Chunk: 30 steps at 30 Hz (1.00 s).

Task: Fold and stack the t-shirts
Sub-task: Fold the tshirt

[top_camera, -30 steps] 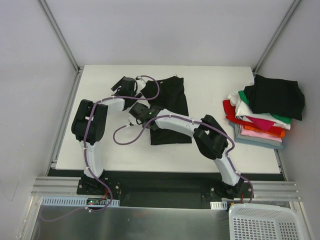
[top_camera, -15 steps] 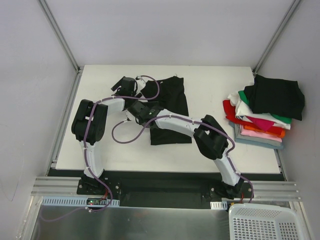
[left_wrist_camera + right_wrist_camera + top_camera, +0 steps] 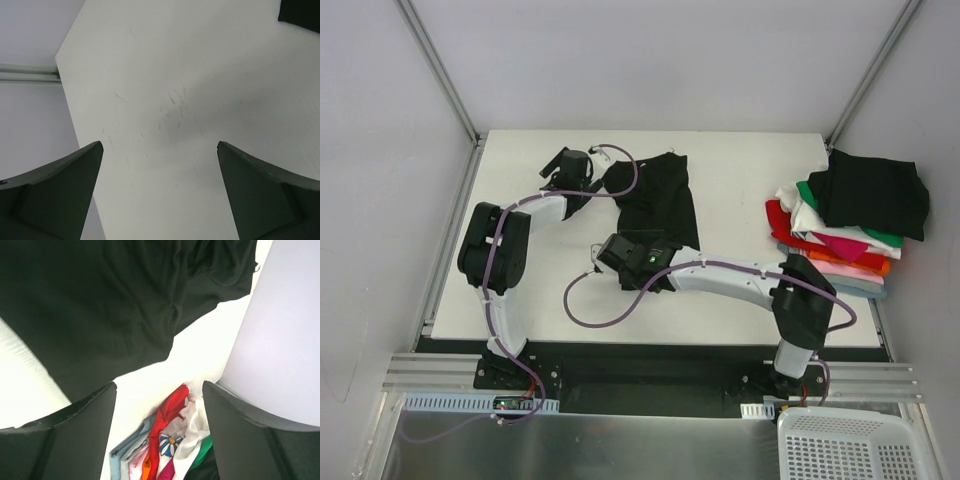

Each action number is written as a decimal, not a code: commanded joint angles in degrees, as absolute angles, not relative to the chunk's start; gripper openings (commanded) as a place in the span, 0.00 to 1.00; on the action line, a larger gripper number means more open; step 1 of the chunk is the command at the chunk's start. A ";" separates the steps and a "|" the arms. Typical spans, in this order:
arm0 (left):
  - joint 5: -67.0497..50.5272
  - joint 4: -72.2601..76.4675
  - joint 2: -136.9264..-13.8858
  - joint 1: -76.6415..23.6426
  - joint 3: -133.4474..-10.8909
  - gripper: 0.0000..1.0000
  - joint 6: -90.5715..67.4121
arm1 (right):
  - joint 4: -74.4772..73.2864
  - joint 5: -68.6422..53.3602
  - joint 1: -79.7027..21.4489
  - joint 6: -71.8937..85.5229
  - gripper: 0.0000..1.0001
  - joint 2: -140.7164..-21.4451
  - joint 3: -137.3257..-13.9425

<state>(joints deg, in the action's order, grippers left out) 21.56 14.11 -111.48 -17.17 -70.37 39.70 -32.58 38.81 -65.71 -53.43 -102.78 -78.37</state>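
A loose black t-shirt lies partly folded on the white table, left of centre. My right gripper hovers at its near left corner. In the right wrist view its jaws are open and empty, with the black cloth above them and the stack beyond. My left gripper is off the shirt's far left edge, open over bare table; only a corner of the black cloth shows there. Folded t-shirts in several colours are stacked at the right edge, a black one on top.
A white plastic basket sits below the table's near right corner. Metal frame posts rise at the table's far corners. Purple cables loop off both arms over the table.
The right gripper has opened, let go of the black t-shirt and pulled back toward the near edge, its elbow swinging right. The left gripper stays open and has shifted slightly.
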 commanded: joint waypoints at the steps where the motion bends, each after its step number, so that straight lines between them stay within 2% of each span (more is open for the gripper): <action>1: 22.59 13.80 -107.75 -17.05 -71.19 0.99 37.88 | -36.91 38.68 -66.80 -47.21 0.73 -97.65 -77.08; 15: 22.85 13.54 -108.10 -18.19 -70.49 0.99 37.97 | -34.81 29.10 -67.68 -42.98 0.75 -99.49 -68.91; 30: 22.15 13.80 -108.81 -18.98 -69.08 0.99 37.62 | -33.40 24.61 -65.22 -44.47 0.76 -105.03 -68.99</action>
